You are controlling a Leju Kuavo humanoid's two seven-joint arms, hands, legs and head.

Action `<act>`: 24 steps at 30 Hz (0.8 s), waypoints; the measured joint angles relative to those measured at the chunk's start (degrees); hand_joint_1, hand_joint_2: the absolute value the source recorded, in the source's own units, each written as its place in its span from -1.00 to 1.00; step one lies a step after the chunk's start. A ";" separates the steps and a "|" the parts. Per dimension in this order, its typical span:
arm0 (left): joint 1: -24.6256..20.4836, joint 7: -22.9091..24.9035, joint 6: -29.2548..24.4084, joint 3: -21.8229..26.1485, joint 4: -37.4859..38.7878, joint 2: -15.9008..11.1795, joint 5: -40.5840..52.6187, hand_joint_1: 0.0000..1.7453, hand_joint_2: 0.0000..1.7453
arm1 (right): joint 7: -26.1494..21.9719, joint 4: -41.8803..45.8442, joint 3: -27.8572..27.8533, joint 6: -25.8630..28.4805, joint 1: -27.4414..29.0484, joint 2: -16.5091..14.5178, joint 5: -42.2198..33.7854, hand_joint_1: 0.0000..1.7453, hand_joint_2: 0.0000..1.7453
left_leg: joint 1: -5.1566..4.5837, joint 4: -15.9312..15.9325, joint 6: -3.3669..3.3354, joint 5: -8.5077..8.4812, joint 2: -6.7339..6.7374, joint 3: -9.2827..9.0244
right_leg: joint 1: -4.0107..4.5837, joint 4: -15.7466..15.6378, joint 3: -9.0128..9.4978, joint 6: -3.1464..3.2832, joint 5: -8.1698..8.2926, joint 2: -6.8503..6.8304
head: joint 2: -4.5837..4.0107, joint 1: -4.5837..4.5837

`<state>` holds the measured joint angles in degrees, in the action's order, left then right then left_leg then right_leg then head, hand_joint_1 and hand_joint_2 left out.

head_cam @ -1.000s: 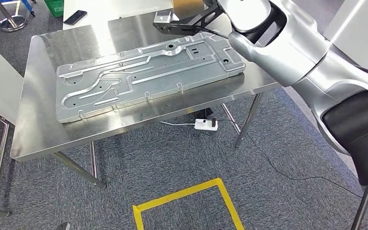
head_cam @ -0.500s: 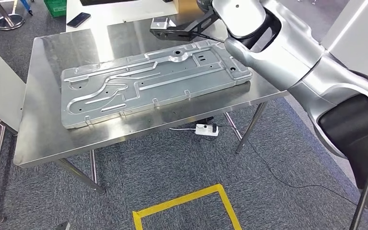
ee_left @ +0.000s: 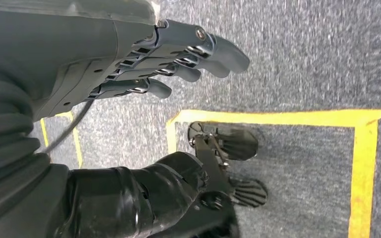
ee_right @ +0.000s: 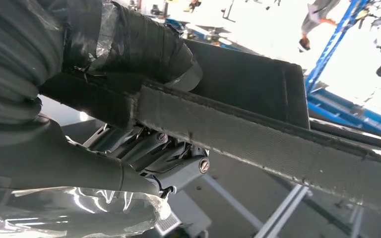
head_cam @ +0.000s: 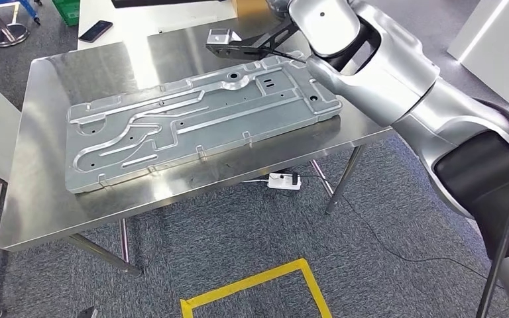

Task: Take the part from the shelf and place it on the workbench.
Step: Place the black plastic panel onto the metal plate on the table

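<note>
- Lying flat on the table [head_cam: 46, 199], the part [head_cam: 199, 122] runs slantwise across most of the top.
- Right arm [head_cam: 384, 73] reaches over the part's far right end; right hand [ee_right: 149, 153] seen with fingers curled, grasp cannot be told.
- Left hand [ee_left: 129, 64] hangs over carpet, fingers extended, holding nothing.
- Phone [head_cam: 95, 30] on white surface beyond.

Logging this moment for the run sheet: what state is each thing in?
Metal part: flat on the workbench.
Workbench: carrying the part.
Left hand: hanging over the floor, fingers apart, holding nothing.
Right hand: grip unclear.
Phone: flat on the far white table.
</note>
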<state>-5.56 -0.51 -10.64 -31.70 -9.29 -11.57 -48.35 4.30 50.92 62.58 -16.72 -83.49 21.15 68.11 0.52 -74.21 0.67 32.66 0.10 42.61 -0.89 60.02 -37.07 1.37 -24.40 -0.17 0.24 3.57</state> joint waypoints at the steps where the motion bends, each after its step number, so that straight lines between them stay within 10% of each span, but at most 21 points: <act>1: 0.10 0.05 -0.01 -0.03 0.00 0.02 -0.01 -1.00 1.00 | -0.11 -0.09 0.01 0.07 0.35 -0.14 0.09 1.00 1.00 | 0.01 -0.44 -0.06 -1.02 0.02 1.04 | 0.14 0.00 0.37 0.03 -0.31 -0.21 | 0.00 0.01; 5: 0.38 0.14 -0.04 -0.09 0.00 0.04 -0.04 -1.00 1.00 | -0.45 -0.49 0.02 0.13 0.67 -0.30 0.19 1.00 1.00 | -0.33 12.38 -0.91 -9.31 0.20 -3.50 | 0.46 -0.10 2.09 -0.42 -1.65 -0.78 | 0.00 0.01; 11: 0.51 0.14 -0.04 -0.14 0.00 0.02 -0.05 -1.00 1.00 | -0.90 -0.83 -0.03 0.18 1.11 -0.39 -0.28 1.00 1.00 | -0.60 16.45 -2.34 -8.81 0.09 -6.04 | 0.35 1.91 1.22 -1.91 -3.35 -0.68 | 0.00 0.05; 14: 0.22 0.09 -0.03 -0.14 0.00 0.02 -0.04 -1.00 1.00 | -1.01 -0.95 -0.05 0.17 1.58 -0.45 -0.22 1.00 1.00 | -0.62 16.76 -3.23 -8.24 0.02 -7.16 | 0.34 12.27 -4.42 -2.13 -6.85 0.07 | 0.00 0.20; 16: 0.15 0.10 -0.02 -0.14 0.00 0.06 -0.04 -1.00 1.00 | -1.16 -1.07 -0.04 0.14 2.22 -0.46 -0.22 1.00 1.00 | -0.64 16.62 -3.37 -7.61 -0.20 -7.87 | 0.29 15.56 -7.21 -2.20 -6.28 0.14 | 0.00 0.21; 20: 0.18 0.11 -0.02 -0.14 0.00 0.20 -0.04 -1.00 1.00 | -1.26 -1.20 -0.04 0.17 2.30 -0.49 -0.22 1.00 1.00 | -0.65 15.40 -2.68 -5.79 -0.84 -8.79 | 0.25 3.49 -3.02 -1.91 1.40 0.28 | 0.00 0.16; 24: 0.15 0.13 -0.02 -0.16 0.00 0.27 -0.04 -1.00 1.00 | -1.37 -1.28 -0.04 0.18 2.30 -0.60 -0.22 1.00 1.00 | -0.70 15.23 -1.63 -5.16 -1.11 -8.40 | 0.51 0.33 -1.57 -1.02 1.31 0.48 | 0.00 0.15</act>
<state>-5.41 -0.38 -10.67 -31.86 -9.29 -11.30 -48.39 2.93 49.63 62.54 -16.54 -81.19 20.55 67.89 -0.18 -58.98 -0.97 27.49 -1.01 34.21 -0.38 60.35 -38.64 0.35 -23.09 0.32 0.24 3.72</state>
